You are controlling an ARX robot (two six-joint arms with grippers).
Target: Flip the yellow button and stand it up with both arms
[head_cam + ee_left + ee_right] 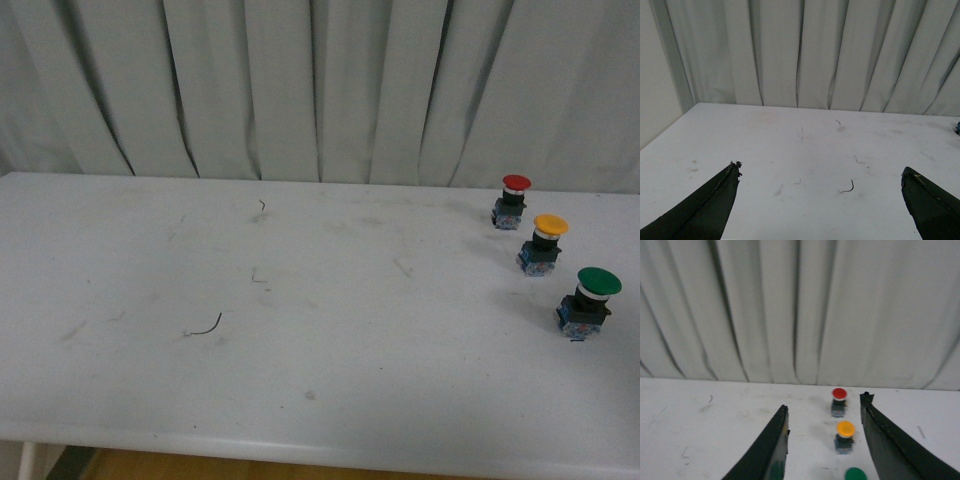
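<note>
A: Starting at the left: nothing but bare white counter (300, 400) with scuffs and a few thin dark wire scraps (205, 326). Left tool (820, 200) wide open, empty, black tapered fingers (705, 210) hanging over that bare stretch, well apart from any button.

B: Further right, then?

A: Three push buttons in a slanting row near the counter's right edge. Farthest back, the small red-capped button (512, 200); between the others, the small yellow button with round orange-yellow cap, dark collar and blue base (543, 243); nearest, the larger green-capped button (588, 301). All three apparently upright on their bases, caps on top.

B: And the right tool?

A: Right tool (825, 440) open too, gripping nothing, hovering with the yellow button (845, 436) framed between its fingers in the wrist view, not touching it.

B: Best way into the step?

A: Probably: descend straight over the middle button, close on the collar rather than the slippery cap, keep fingers clear of red and green neighbours standing near. Lift toward the open centre, hand over to the left tool for the turn. Risk: knocking a neighbour.
</note>
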